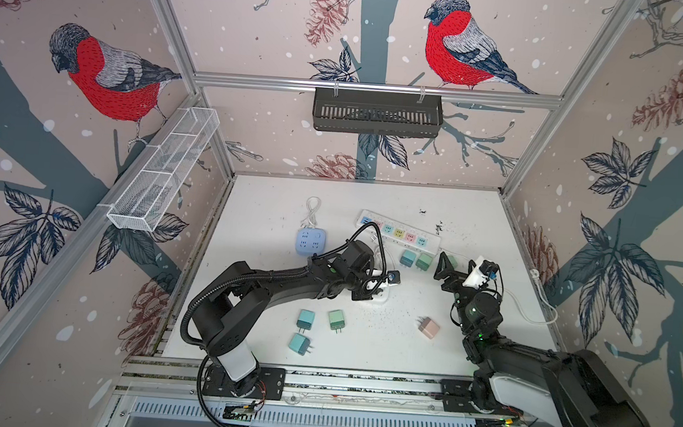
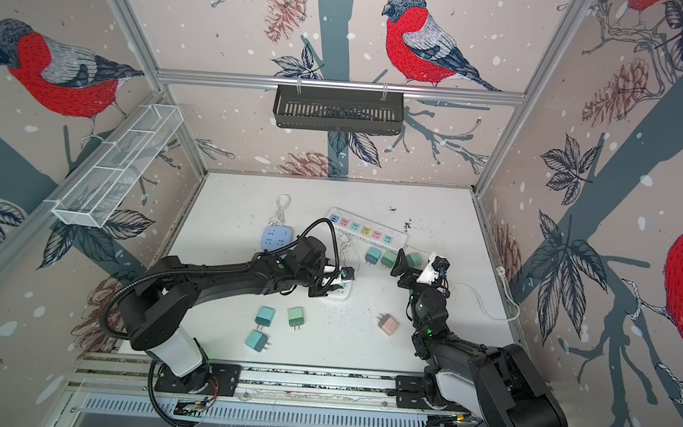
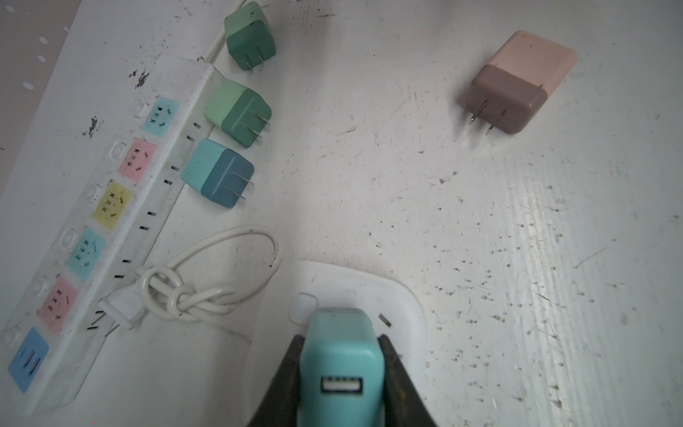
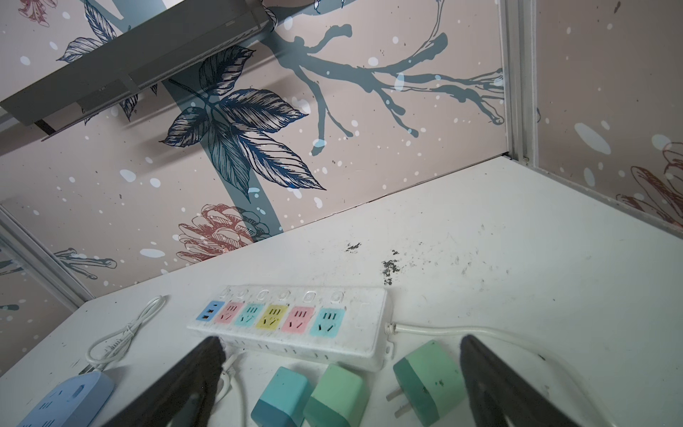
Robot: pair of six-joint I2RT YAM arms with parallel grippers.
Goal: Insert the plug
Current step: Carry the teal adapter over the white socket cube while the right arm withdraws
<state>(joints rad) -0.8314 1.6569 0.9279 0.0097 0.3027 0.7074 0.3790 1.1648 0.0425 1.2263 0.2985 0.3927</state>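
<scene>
Table (image 3: pixel 369 185): left tool (image 3: pixel 342 342) clamps teal plug (image 3: pixel 340 362) on white socket (image 3: pixel 391 295).

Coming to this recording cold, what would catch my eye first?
The left gripper, shut on a teal plug, holds it over a white socket block at mid-table. Behind it lies a pastel power strip with three loose plugs alongside, the open right gripper hovering near them. Red-breasted birds cover the walls.

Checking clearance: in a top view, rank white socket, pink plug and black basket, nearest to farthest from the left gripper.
1. White socket, right beneath it.
2. Pink plug, lying to the right.
3. Black basket, on the back wall.
</scene>
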